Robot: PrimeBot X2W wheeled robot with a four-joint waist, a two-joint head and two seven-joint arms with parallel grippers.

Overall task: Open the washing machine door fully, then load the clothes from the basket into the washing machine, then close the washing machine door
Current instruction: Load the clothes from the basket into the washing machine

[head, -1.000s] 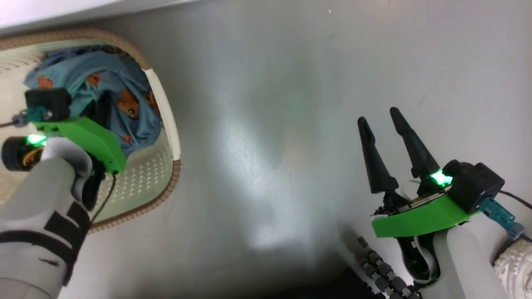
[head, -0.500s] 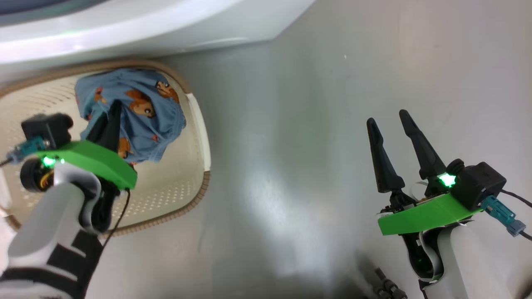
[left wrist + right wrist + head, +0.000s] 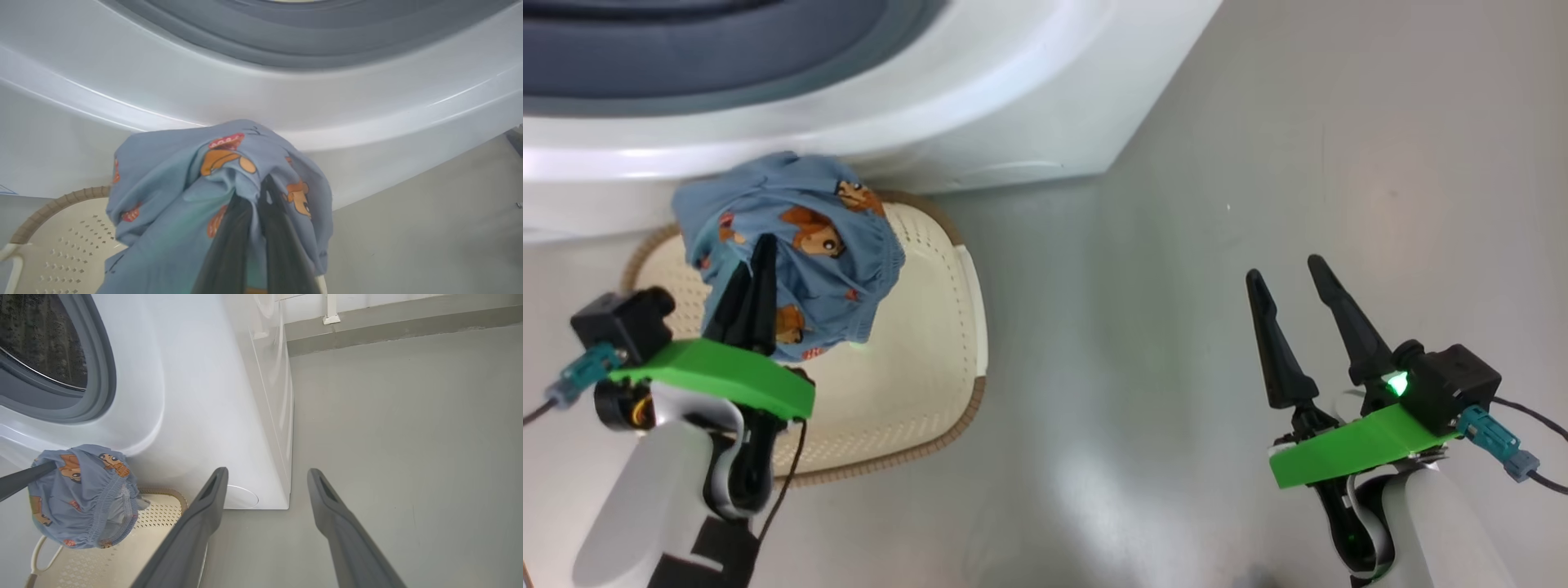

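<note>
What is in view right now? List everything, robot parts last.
washing machine: one, white, behind the basket
gasket: one, grey-blue, around the machine's opening
drum: one, dark steel, inside the opening
garment: one, light blue with brown-orange bears, hanging above the basket
basket: one, cream with brown rim, on the floor before the machine
floor: one, grey, glossy
left gripper: one, dark fingers, shut on the garment
right gripper: one, dark fingers, open, over the floor at the right

laundry room, washing machine (image 3: 1013, 114), basket (image 3: 915, 392)
</note>
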